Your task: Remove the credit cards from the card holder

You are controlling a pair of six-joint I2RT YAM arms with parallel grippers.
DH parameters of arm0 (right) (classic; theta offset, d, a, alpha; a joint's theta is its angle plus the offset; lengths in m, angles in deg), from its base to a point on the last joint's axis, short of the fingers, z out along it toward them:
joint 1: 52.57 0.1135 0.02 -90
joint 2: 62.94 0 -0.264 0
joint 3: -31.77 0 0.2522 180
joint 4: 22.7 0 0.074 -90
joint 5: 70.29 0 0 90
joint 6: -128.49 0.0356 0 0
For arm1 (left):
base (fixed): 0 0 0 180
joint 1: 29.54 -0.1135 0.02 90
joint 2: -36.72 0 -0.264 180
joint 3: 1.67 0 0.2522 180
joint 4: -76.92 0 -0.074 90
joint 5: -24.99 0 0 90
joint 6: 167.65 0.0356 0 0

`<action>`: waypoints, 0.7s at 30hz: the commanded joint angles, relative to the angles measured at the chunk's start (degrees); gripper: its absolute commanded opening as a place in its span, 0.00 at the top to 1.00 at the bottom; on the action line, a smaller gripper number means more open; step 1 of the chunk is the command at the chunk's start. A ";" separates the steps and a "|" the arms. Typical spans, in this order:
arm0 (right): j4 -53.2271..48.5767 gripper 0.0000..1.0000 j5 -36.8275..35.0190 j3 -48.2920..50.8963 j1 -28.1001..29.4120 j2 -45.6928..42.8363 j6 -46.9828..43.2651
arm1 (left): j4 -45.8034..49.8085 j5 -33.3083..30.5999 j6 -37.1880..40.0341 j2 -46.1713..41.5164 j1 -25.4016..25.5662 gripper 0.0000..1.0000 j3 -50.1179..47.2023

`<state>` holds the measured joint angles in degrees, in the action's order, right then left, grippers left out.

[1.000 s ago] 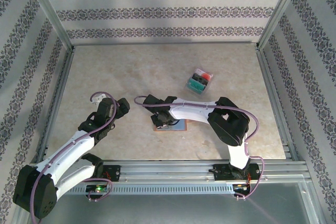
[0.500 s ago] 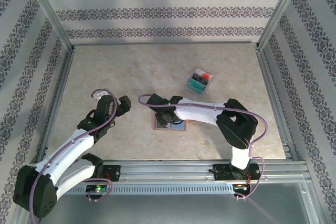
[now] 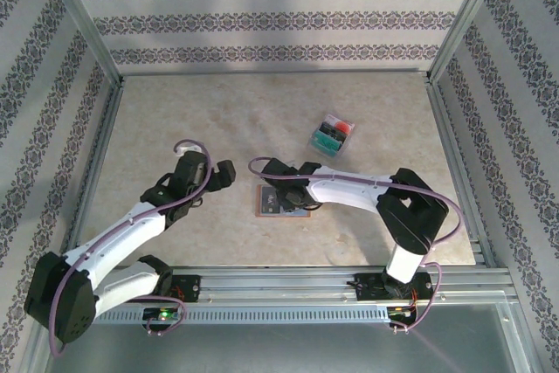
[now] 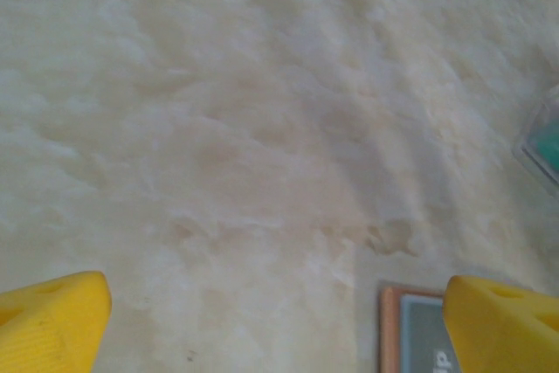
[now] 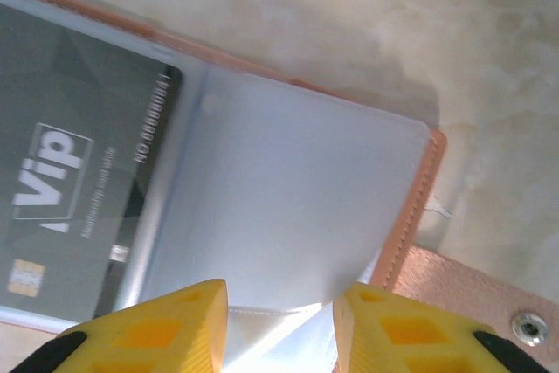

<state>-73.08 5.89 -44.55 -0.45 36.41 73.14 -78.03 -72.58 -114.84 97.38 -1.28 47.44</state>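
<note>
we see the pink card holder (image 3: 269, 203) lying open and flat on the table (image 3: 175, 120), near the front, between the two arms. the right claw (image 5: 279, 294) hangs right over it. its two yellow fingers stand a little apart, and there is nothing pinched between them that we can make out, so we think it holds nothing. just past its fingers there is a clear pocket (image 5: 288, 181) that looks empty. next to that pocket, the dark grey card (image 5: 79, 155) with "vip" on it still sits inside the holder. the left claw (image 4: 275, 294) is spread wide and empty. it floats above the bare table just to the left of the holder, and a corner of the holder peeks in by its right finger. further back and to the right, well apart from the holder, a small clear box with teal and red things in it stands on the table. the grey card still has to come out. we think one claw must hold the holder down while the other slides that card out and puts it on the table.
</note>
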 commanded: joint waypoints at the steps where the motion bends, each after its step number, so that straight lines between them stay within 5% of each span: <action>1: -1.00 0.63 -2.08 2.25 -1.03 -2.76 1.80 | 1.26 -0.63 4.13 2.90 4.74 0.05 3.30; 7: -0.82 0.63 -2.35 4.98 -2.35 -5.26 2.57 | 1.78 0.49 6.16 11.10 10.87 0.13 6.70; 21: 0.52 0.63 0.42 8.86 -6.54 -10.53 3.74 | -1.31 8.50 6.49 20.51 15.84 0.41 7.20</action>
<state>-72.77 5.67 -36.16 -6.42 28.61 75.44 -78.23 -66.03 -109.55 116.84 13.42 53.28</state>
